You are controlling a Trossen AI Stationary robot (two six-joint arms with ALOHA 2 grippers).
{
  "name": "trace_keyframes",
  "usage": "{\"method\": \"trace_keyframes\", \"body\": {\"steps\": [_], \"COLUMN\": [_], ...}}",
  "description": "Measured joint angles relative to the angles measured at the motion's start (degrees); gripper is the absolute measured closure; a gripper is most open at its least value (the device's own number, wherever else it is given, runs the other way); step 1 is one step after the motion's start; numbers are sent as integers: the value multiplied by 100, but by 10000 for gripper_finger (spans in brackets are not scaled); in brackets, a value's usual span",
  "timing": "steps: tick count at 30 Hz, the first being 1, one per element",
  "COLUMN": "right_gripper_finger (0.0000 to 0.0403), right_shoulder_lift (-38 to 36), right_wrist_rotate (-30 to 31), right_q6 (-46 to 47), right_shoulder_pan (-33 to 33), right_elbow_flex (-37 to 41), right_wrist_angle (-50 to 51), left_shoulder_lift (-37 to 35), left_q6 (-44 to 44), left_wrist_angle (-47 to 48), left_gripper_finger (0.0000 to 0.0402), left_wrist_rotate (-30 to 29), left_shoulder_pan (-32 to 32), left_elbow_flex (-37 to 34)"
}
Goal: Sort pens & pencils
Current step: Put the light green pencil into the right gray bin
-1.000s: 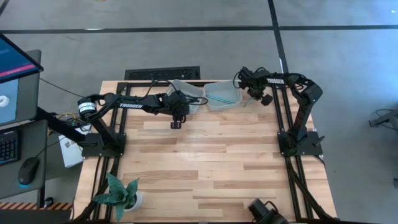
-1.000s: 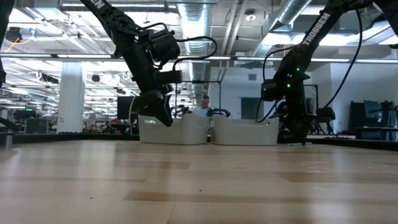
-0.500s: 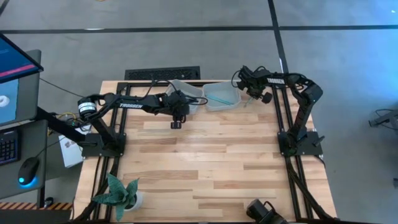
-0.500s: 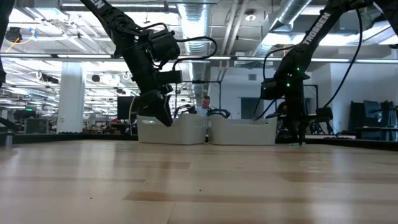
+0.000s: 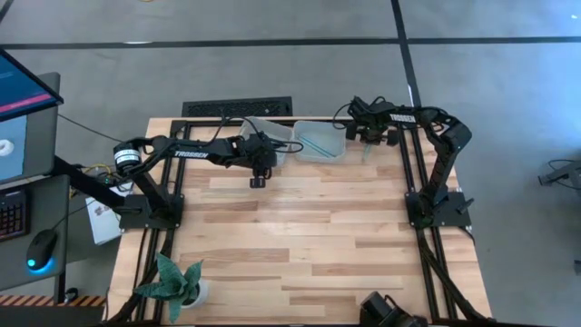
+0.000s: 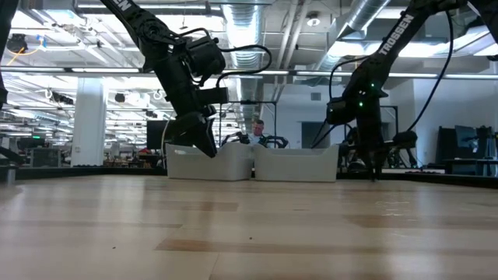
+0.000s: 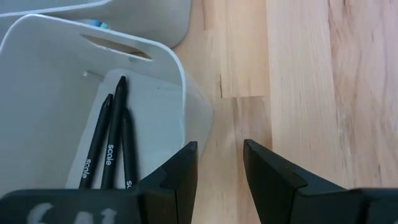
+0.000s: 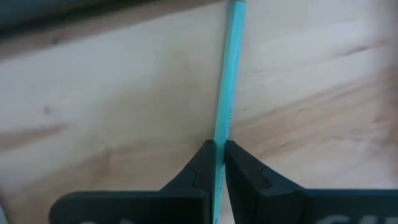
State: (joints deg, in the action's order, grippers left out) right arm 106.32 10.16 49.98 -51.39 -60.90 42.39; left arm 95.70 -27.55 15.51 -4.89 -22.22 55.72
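Observation:
Three black sticks (image 7: 109, 143) lie in the left white bin (image 5: 272, 134) at the table's far edge. Two pale teal sticks lie in the right white bin (image 5: 307, 154) next to it. My left gripper (image 7: 221, 155) is open and hangs over bare wood just near of the left bin (image 7: 180, 68). My right gripper (image 5: 366, 138) points down to the right of the right bin and is shut on another teal stick (image 8: 231, 74). My right gripper pinches the teal stick between its two fingers (image 8: 202, 165), coming from above and pointing down. The fingers lie across the stick, on its shaft (image 8: 222, 134). Its long free part runs out roughly level over the wood. Whether it rests on the table I cannot tell.
The two bins (image 6: 210, 163) (image 6: 299, 165) stand side by side at the far edge. Black frame rails run along the table's left and right sides. A potted plant (image 5: 172, 282) stands at the near left corner. Bare wood fills the middle and near part of the table.
My right gripper has turned but stayed about in place, still shut on the teal stick. Both bins have slid slightly toward the table's left.

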Motion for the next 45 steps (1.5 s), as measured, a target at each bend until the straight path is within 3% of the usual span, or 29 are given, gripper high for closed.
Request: {"method": "trace_keyframes", "body": {"steps": [12, 25, 45], "right_gripper_finger": [356, 356, 358], "right_shoulder_lift": [0, 0, -2], "right_wrist_rotate": [-257, -405, -237], "right_q6": [-2491, -4147, -4398], "right_shoulder_pan": [41, 99, 108], "right_elbow_flex": [-7, -4, 11], "right_wrist_angle": [212, 253, 146], "left_shoulder_lift": [0, 0, 0], "left_q6": [296, 841, 1263], "left_wrist_angle": [-225, -432, -477], "left_gripper_finger": [280, 280, 280], "left_wrist_rotate": [212, 212, 208], "left_shoulder_pan": [1, 2, 2], "left_elbow_flex": [0, 2, 2]}}
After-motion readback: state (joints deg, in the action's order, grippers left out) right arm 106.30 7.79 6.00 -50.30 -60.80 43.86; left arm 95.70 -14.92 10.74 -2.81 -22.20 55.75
